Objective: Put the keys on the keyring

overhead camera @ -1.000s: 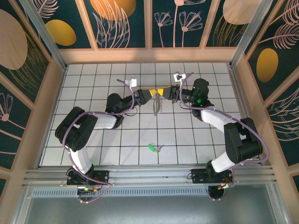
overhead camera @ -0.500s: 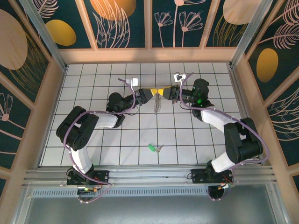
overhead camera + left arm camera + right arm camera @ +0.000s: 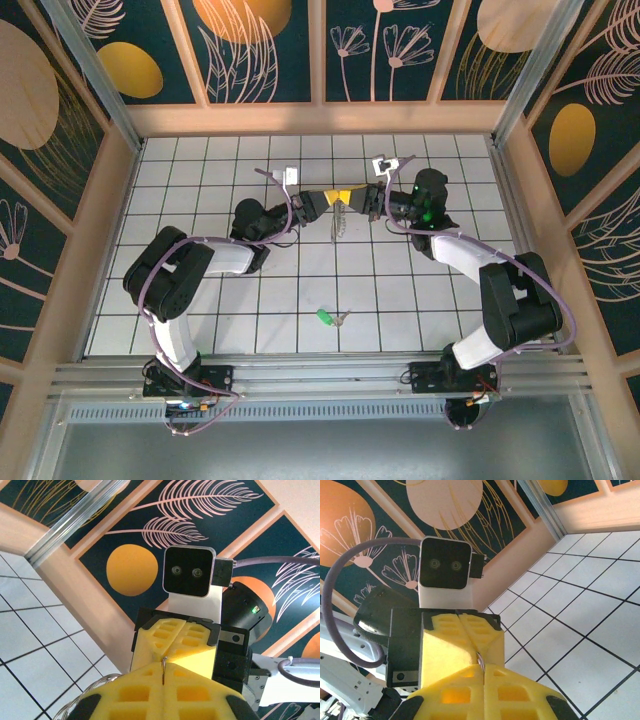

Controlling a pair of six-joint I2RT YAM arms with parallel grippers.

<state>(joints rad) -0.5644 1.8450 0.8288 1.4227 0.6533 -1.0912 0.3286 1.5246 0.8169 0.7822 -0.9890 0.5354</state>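
Observation:
The keyring (image 3: pixel 337 224), a thin grey metal loop, hangs above the tiles at the middle back, held between both grippers. My left gripper (image 3: pixel 331 196) is shut on its top from the left, and my right gripper (image 3: pixel 351 195) is shut on it from the right, pad tips touching. In the left wrist view the ring's wire (image 3: pixel 164 666) shows edge-on in the seam of my left gripper (image 3: pixel 164 676). In the right wrist view the wire (image 3: pixel 480 660) sits in the seam of my right gripper (image 3: pixel 483 672). The green-headed key (image 3: pixel 328 318) lies alone on the floor nearer the front.
A wooden rim (image 3: pixel 320 118) and patterned walls enclose the white tiled floor (image 3: pixel 400 290). Both arms reach in from the near rail (image 3: pixel 320 378) and meet at the back centre. Open tiles surround the key.
My left gripper has closed its pads onto the keyring, and its arm has edged slightly right. The right gripper, the ring and the key have stayed put.

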